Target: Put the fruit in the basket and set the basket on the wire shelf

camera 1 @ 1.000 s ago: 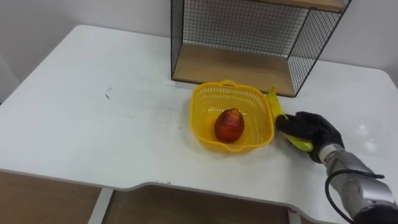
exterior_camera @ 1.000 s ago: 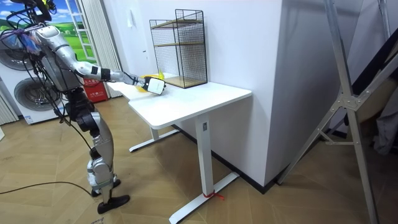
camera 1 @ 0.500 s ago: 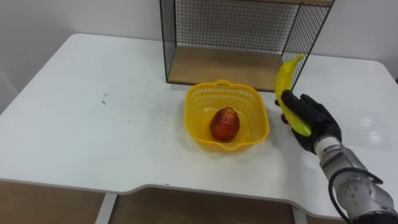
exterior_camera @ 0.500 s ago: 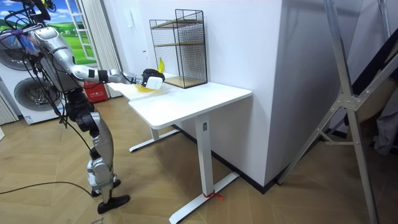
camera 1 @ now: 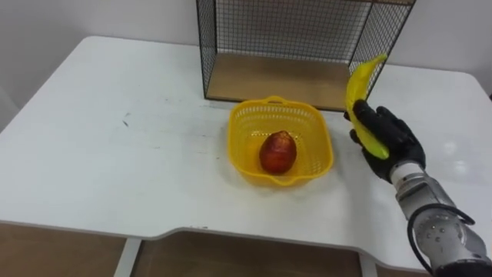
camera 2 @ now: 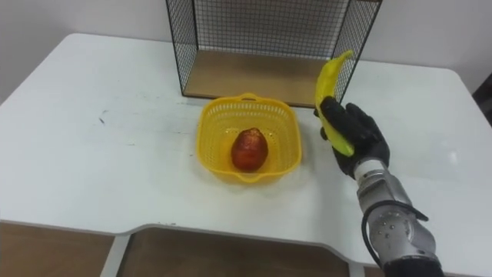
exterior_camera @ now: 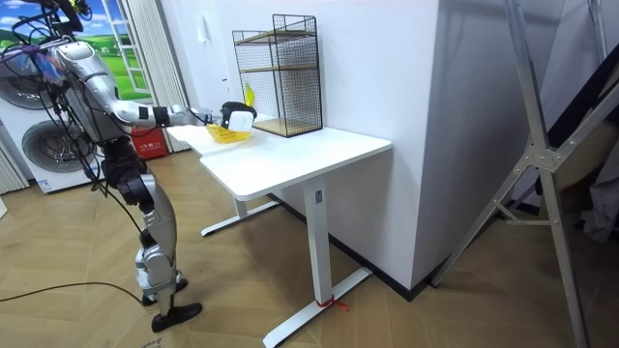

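A yellow plastic basket (camera 1: 314,123) (camera 2: 284,117) sits on the white table in front of the wire shelf (camera 1: 304,46) (camera 2: 269,42). Inside the basket lies a red fruit (camera 1: 278,152) (camera 2: 249,149). My right hand (camera 1: 388,140) (camera 2: 357,136) is shut on a yellow banana (camera 1: 361,88) (camera 2: 330,81), held upright above the table, just right of the basket. In the room view the hand (exterior_camera: 235,115) with the banana (exterior_camera: 249,97) is raised near the shelf (exterior_camera: 280,72).
The white table (camera 1: 115,138) stretches wide to the left. The shelf has a wooden bottom board (camera 1: 277,81) and black mesh walls. In the room view I stand at the table's long front side, with a washing machine (exterior_camera: 34,145) behind me.
My right hand has lifted the banana off the table beside the basket and raised it upright. The head camera has shifted a little.
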